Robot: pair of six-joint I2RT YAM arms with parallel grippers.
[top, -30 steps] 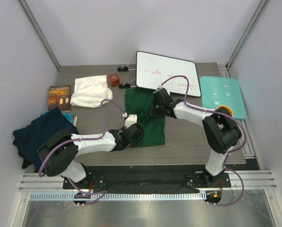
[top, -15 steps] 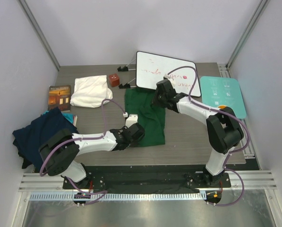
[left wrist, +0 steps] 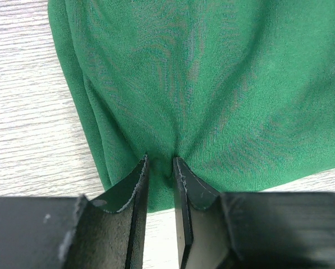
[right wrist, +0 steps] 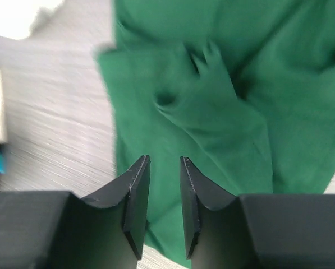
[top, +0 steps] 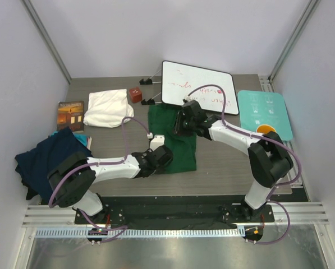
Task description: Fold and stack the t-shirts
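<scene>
Your left gripper [left wrist: 160, 162] is clenching a small pucker of the green t-shirt [left wrist: 223, 84] right at its near edge, and the cloth is bunching into creases that are fanning out from between the fingertips. That shirt is lying in the middle of the table [left wrist: 27, 112], folded into a long strip that is reaching toward the whiteboard [top: 198, 84]. Your right gripper [right wrist: 164, 162] is hovering over the rumpled far part of the same shirt, jaws parted and holding nothing; its wrist view is blurring, so you cannot tell whether the tips are touching the cloth. The white t-shirt [top: 106, 107] is sitting folded at the far left, beside the book [top: 70, 114]. The navy t-shirt [top: 46, 157] is lying crumpled and is hanging over the left edge.
</scene>
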